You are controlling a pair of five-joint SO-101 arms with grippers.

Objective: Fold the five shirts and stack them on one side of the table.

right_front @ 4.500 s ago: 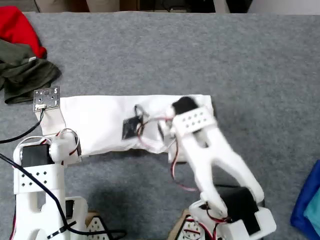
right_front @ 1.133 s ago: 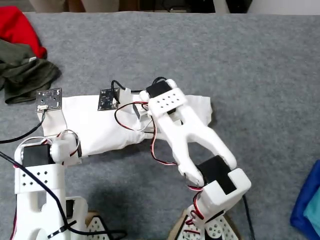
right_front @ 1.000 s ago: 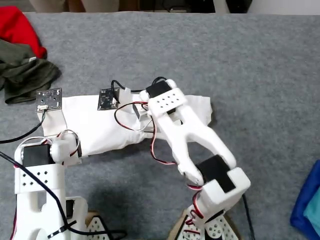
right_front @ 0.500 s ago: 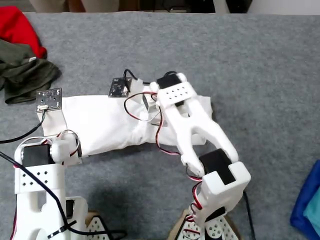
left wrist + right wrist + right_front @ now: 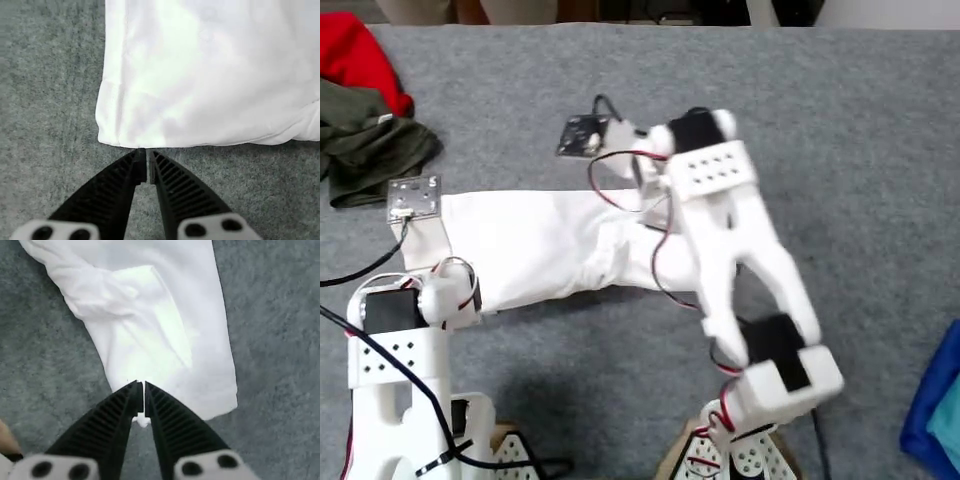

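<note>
High view: white shirt (image 5: 540, 245) lies on the grey table (image 5: 840, 120) folded into a long strip, running crosswise in front of both arms. The left arm (image 5: 395, 350) sits at one end of the strip, its wrist over that end's corner. The right arm (image 5: 740, 250) reaches across the other end of the shirt, wrist above the shirt's far edge.

Left wrist view: left gripper (image 5: 146, 156) has its jaws pressed together, tips hovering above the table by the shirt's (image 5: 210, 75) hem near a corner. Cannot tell whether any fabric is caught between them. The shirt lies flat on the table beyond the tips.

Right wrist view: right gripper (image 5: 140, 390) is closed and empty above the shirt (image 5: 150, 325). A bit of white fabric on the table below shows between the jaws behind the tips. The cloth spreads away from the tips in loose folds, with one layer doubled over the top.

Other cloth, all placed from the white shirt:
- A red garment (image 5: 350, 55) and a dark green garment (image 5: 370, 150) are bunched together beyond the left-arm end, on the far side, apart from the shirt.
- A blue garment (image 5: 935, 400) lies well past the right-arm end, at the table's near edge.
</note>
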